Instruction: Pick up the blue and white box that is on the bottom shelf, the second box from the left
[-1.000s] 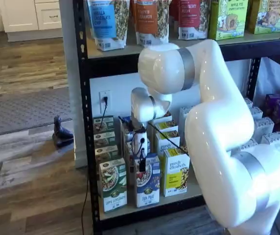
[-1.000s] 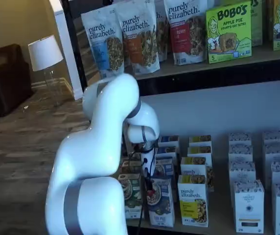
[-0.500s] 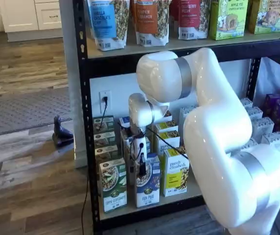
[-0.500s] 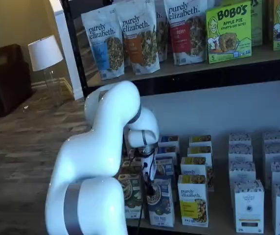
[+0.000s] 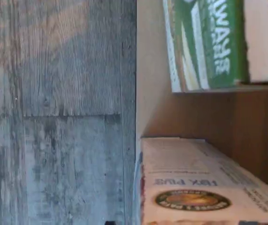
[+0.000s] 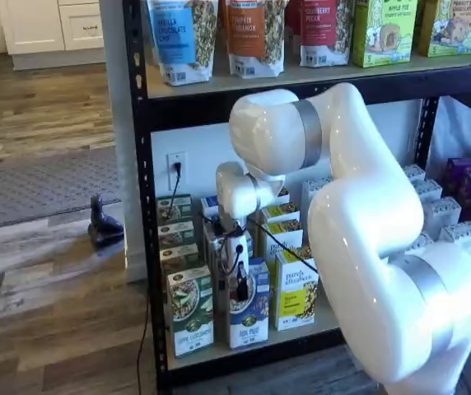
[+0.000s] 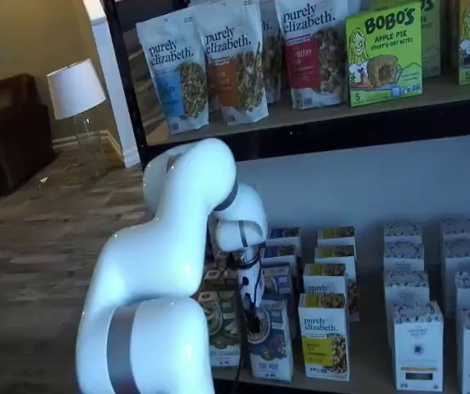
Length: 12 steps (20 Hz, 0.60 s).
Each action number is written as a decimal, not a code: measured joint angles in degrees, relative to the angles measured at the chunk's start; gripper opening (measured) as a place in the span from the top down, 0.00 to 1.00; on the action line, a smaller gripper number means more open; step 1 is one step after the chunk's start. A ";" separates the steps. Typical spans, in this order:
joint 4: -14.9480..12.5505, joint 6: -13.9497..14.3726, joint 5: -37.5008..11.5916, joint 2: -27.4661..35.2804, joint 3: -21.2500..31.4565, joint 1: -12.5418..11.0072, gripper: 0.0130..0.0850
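Note:
The blue and white box (image 6: 248,319) stands upright at the front of the bottom shelf (image 6: 322,323), between a green and white carton (image 6: 190,314) and a yellow and white carton (image 6: 296,292). In both shelf views my gripper (image 6: 240,290) hangs at the box's top front edge, its white body just above. Both black fingertips show wide apart at the wrist view's bottom edge; the box (image 7: 269,345) stands unmoved with nothing gripping it. In the wrist view the box's white top (image 5: 195,187) with blue lettering lies close below, beside the green carton (image 5: 209,42) on the tan board (image 5: 149,93).
More rows of the same cartons stand behind the front ones. White boxes (image 7: 418,345) and purple boxes (image 6: 470,183) fill the shelf's right side. Granola bags (image 6: 182,37) line the upper board. The arm's large white links (image 6: 367,222) stand before the rack. Wood floor (image 5: 59,112) lies beyond the shelf edge.
The wrist and gripper have sunk a little lower and nearer the blue and white box's top. The box has not moved.

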 joint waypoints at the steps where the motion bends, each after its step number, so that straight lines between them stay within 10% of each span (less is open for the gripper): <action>1: 0.00 -0.03 -0.19 -0.06 0.20 -0.04 0.00; 12: 0.54 -1.12 -1.49 -0.73 1.66 -0.72 0.06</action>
